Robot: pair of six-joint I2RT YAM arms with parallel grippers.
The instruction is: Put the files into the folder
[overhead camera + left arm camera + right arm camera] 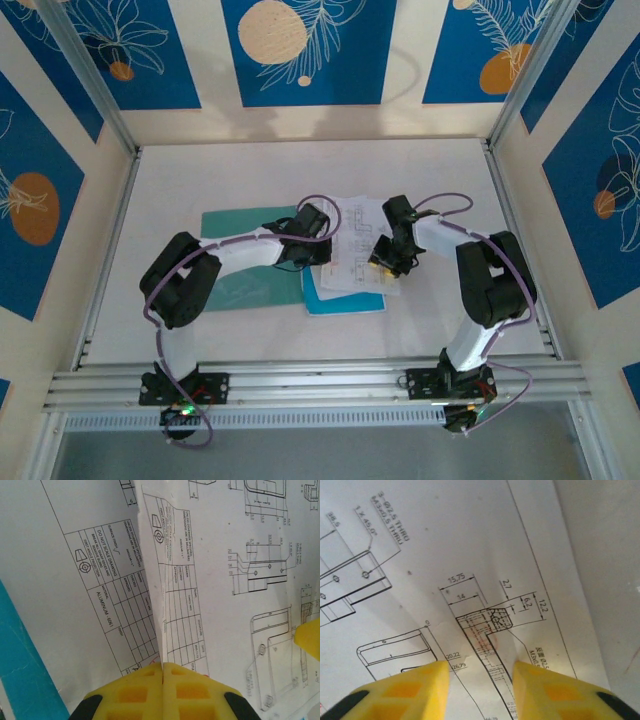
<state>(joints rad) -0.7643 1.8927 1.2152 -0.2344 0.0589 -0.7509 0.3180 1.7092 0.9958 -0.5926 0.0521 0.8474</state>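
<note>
On the files, marked "DO NOT SCALE DRAWING", left tool pinches one sheet; right tool spread.

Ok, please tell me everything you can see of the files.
The files are thin white paper sheets printed with black technical drawings and title blocks, with a bright blue sheet under them. They lie overlapped on the table, just right of the teal folder. The left gripper has its jaws shut at one sheet's raised edge, apparently pinching it; the right gripper holds its jaws open over a drawing.
</note>
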